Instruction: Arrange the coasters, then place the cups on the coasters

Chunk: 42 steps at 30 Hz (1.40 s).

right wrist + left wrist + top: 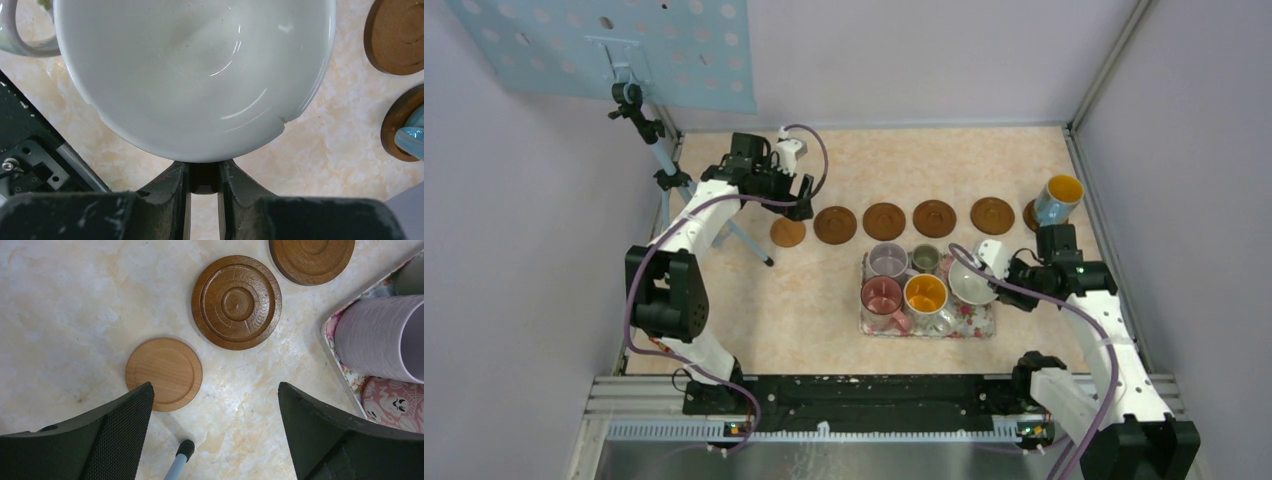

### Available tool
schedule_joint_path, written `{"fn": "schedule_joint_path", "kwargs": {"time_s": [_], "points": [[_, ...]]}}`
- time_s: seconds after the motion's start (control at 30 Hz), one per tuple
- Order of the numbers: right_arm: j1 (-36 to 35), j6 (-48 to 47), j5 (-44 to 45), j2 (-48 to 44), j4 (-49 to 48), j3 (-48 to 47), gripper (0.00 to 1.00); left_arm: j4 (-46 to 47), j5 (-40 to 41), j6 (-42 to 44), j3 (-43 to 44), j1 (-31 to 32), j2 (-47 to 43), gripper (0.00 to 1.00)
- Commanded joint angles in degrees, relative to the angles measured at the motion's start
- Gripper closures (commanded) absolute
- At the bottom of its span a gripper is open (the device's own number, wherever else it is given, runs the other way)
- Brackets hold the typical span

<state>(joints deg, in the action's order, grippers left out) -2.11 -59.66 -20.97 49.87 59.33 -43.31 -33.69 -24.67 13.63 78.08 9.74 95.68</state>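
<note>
Six coasters lie in a row: a light one (788,232) (164,374), then dark ones (835,224) (236,302), (884,220), (934,217), (992,215). The last coaster (1031,215) carries the light blue cup (1059,198). On the floral tray (929,331) stand the lavender (888,260), grey-green (925,258), pink (882,297) and orange-lined white (925,294) cups. My right gripper (994,272) (205,172) is shut on the handle of the wide white cup (970,284) (195,75). My left gripper (801,200) (215,390) hangs open over bare table beside the light coaster.
A tripod leg (744,240) with a black foot (184,449) reaches the table just left of the light coaster. It carries a pale blue perforated board (604,45) at the back left. Walls enclose the table on three sides.
</note>
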Motion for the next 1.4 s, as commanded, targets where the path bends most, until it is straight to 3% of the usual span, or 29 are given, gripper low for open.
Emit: {"fn": "schedule_joint_path", "kwargs": {"time_s": [0.0,0.13,0.23,0.33,0.63,0.87,1.37], "points": [[0.57,8.46,-2.51,-1.44,-7.09,-4.96,1.00,1.88,-1.09,0.61,0.56,-0.16,0.07,0.01],[0.88,22.32,0.04,0.42,-18.37,-6.31,1.00,1.90,-1.17,0.61,0.89,-0.16,0.16,0.01],[0.88,37.25,7.27,6.29,-26.65,-9.60,1.00,2.01,-0.80,-0.22,1.50,-0.16,0.34,0.01],[0.89,48.46,13.65,12.60,-28.23,-14.17,1.00,2.24,-0.80,-1.15,1.87,-0.16,0.16,0.01],[0.89,65.08,30.88,23.96,-30.45,-19.42,1.00,3.25,-0.30,-2.60,1.37,-0.16,-0.52,0.01],[0.89,69.67,28.66,27.03,-33.37,-17.83,1.00,3.55,0.22,-2.90,0.29,-0.16,-1.59,0.01],[0.81,68.39,27.18,34.26,-37.86,-18.67,1.00,3.37,-0.38,-2.95,0.80,-0.16,-1.04,0.01]]}}
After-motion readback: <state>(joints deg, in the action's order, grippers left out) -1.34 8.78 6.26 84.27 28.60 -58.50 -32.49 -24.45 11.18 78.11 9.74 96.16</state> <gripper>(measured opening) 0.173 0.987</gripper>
